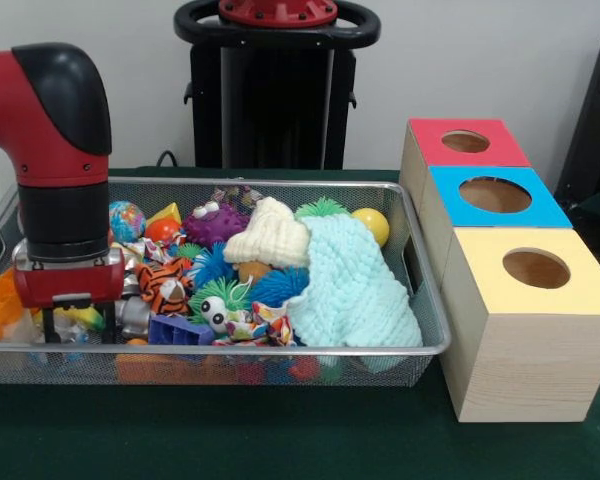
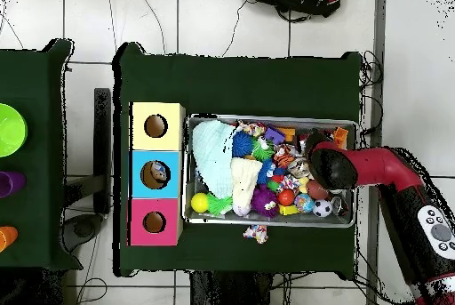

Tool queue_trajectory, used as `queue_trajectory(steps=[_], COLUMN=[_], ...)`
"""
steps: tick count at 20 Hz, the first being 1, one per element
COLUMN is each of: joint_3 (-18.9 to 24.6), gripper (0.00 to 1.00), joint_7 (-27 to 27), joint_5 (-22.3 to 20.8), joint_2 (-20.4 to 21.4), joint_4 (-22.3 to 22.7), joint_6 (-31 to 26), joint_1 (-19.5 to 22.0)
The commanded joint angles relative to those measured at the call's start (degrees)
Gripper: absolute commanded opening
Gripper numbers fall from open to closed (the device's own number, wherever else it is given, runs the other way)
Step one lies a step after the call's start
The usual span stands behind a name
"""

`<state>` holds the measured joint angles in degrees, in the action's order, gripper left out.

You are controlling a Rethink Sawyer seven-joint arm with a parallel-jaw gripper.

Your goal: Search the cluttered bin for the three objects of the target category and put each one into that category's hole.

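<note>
Red and black, the Sawyer arm is hanging over one end of the wire bin [image 1: 420,300], its gripper [image 1: 75,325] dipping among the toys there; its fingers are parted wide, but whether they have hold of anything cannot be told, since the clutter is hiding the tips. Which category is wanted is not shown, so the three targets cannot be named. Right beside the gripper a tiger-striped toy [image 1: 163,285] is lying, with a green spiky ball with googly eyes [image 1: 218,305] just beyond it. Further along the bin, a cream knitted cloth [image 1: 270,235] and a pale blue knitted cloth [image 1: 350,290] are covering much of the pile. Just beyond the bin's other end, the red-topped box [image 1: 467,142], blue-topped box [image 1: 495,195] and yellow-topped box [image 1: 535,270] are waiting with their holes open. The spiky balls will probably be light and squashy, best pinched across the body; the cloths, limp, would want gathering at a fold.
</note>
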<state>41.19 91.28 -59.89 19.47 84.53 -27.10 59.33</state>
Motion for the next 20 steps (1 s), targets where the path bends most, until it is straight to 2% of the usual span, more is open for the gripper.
queue_trajectory(steps=[1, 6, 9, 12, 15, 20], joint_3=[-2.74, -4.02, -3.91, -3.58, -4.0, -4.76], gripper=[1.0, 1.0, 1.0, 1.0, 1.0, 1.0], joint_7=[-16.96, -16.88, -20.35, -23.39, -24.44, -26.47], joint_5=[0.74, 0.83, 0.54, 0.41, -0.16, -1.6], joint_2=[-1.22, 0.15, -0.89, 1.38, 2.9, 3.0], joint_4=[-0.06, 0.26, -0.08, 1.18, 1.76, 0.99], joint_6=[-9.18, -11.57, -12.26, -12.92, -13.09, -13.53], joint_1=[-0.64, -1.02, 0.71, 2.1, 2.27, 1.73])
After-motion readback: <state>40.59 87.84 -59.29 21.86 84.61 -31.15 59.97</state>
